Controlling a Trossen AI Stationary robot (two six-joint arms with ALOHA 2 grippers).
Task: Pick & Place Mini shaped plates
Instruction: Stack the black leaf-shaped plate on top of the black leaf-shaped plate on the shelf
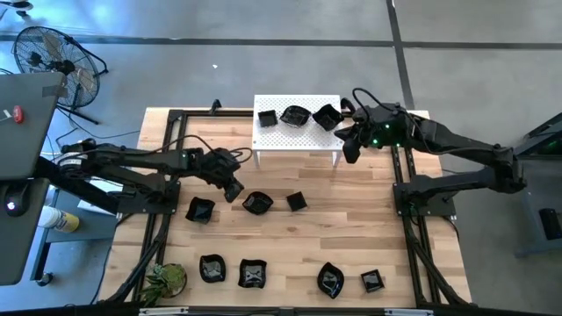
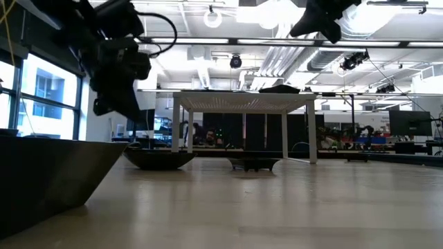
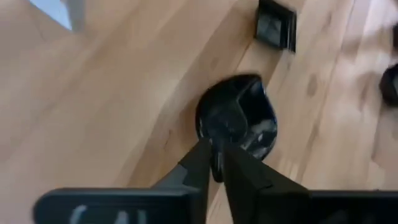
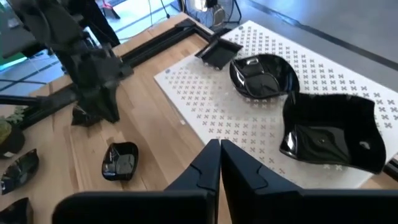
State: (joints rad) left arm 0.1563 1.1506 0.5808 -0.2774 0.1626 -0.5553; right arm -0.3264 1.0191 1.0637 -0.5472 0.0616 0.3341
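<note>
At mid-table the left gripper (image 3: 219, 163) opens above the rim of a round plate (image 3: 239, 115) lying on the wood; lowering comes next. The right gripper (image 4: 219, 155), fingers together and empty, hovers over the white stand (image 4: 205, 93) holding three plates.
</note>
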